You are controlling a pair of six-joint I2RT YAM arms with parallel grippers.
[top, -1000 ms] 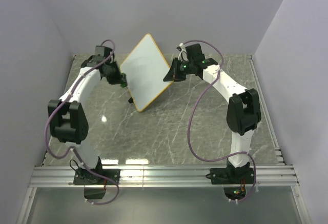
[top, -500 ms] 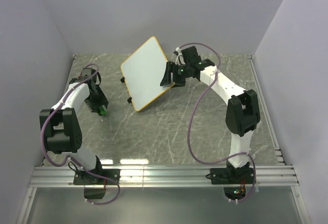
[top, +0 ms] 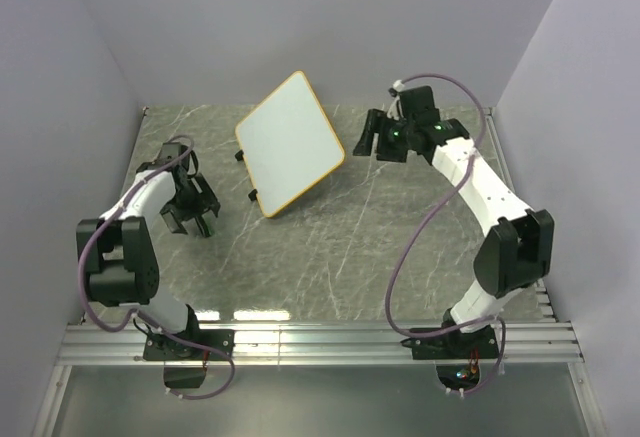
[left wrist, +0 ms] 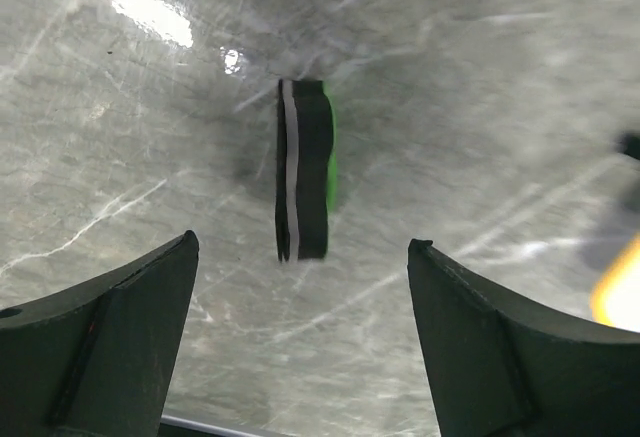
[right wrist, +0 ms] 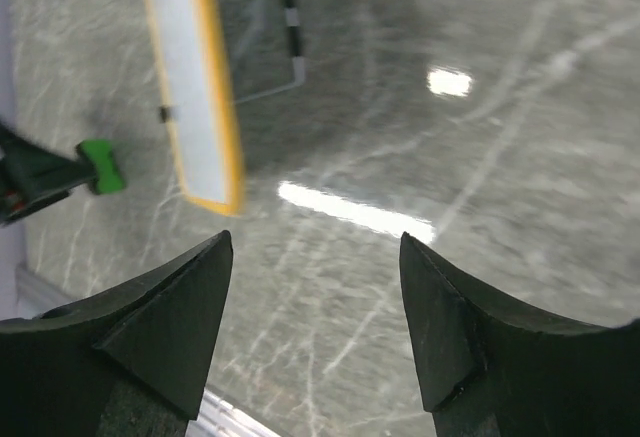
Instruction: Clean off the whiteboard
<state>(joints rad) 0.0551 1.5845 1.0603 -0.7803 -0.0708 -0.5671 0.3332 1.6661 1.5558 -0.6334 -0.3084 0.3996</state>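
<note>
The whiteboard [top: 290,142] stands tilted at the back middle of the table, its orange-framed white face blank; the right wrist view shows it edge-on [right wrist: 195,87]. A small green-and-black eraser [left wrist: 303,172] stands on its edge on the marble, just ahead of my left gripper [left wrist: 302,244]. That gripper is open, with its fingers wide on either side and not touching the eraser. From above, the left gripper [top: 197,217] is left of the board. My right gripper [top: 362,140] is open and empty, just off the board's right corner, also seen in its own wrist view [right wrist: 315,237].
Grey walls close in the marble table [top: 330,247] on the left, back and right. An aluminium rail [top: 320,342] runs along the near edge by the arm bases. The board's thin wire stand [right wrist: 292,27] sits behind it.
My left arm swung away from the board to the left front, set the eraser down and opened. My right gripper let go of the board's right edge, opened and drew back to the right.
</note>
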